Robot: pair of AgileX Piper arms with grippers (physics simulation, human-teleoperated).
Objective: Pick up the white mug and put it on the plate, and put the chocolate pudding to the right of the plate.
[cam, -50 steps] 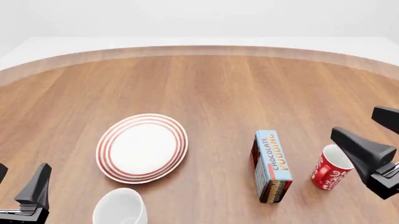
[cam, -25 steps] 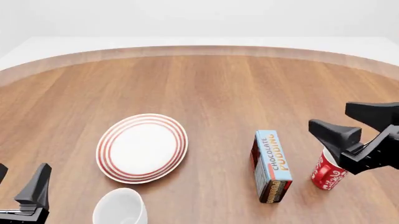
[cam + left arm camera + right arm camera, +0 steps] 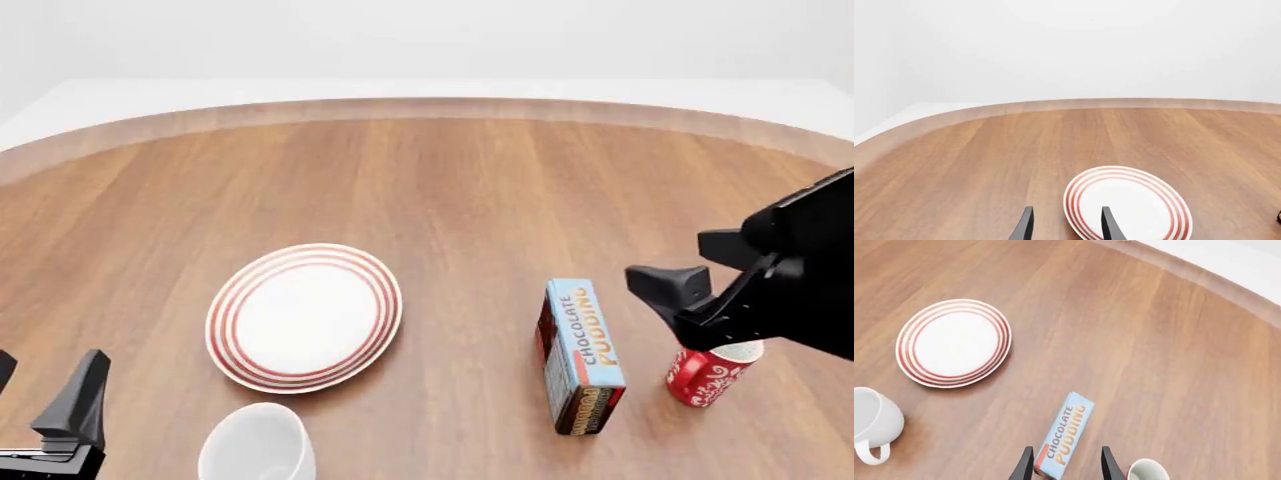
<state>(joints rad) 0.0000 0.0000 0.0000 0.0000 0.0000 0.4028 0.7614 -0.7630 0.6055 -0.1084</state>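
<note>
Plate [image 3: 304, 317]: flat on the table [image 3: 441, 180], left of centre in front view, nothing on it. Right gripper [image 3: 694, 275]: above the table's right side, fingers spread wide, nothing held; it hangs just right of the pudding and partly over a red mug [image 3: 705, 372]. Left gripper [image 3: 47, 405]: low at the near left corner, fingers apart, nothing between them in the left wrist view. Pudding [image 3: 583, 352]: lying on its side well right of the plate, long axis running near-to-far, blue face up, dark sides showing. Mug [image 3: 258, 443]: white, near edge of the table, just in front of the plate and right of the left gripper. Key relation, judged: the pudding lies a little left of and below the right fingers, and in the right wrist view its long axis runs almost into the gap between the fingertips [image 3: 1029, 465], so the right arm is far the nearer for it; the left arm is nearer the mug. Hard to make out: mug cut off by the frame's bottom edge in front view, handle seen only in the right wrist view; red mug partly hidden behind the right gripper.
</note>
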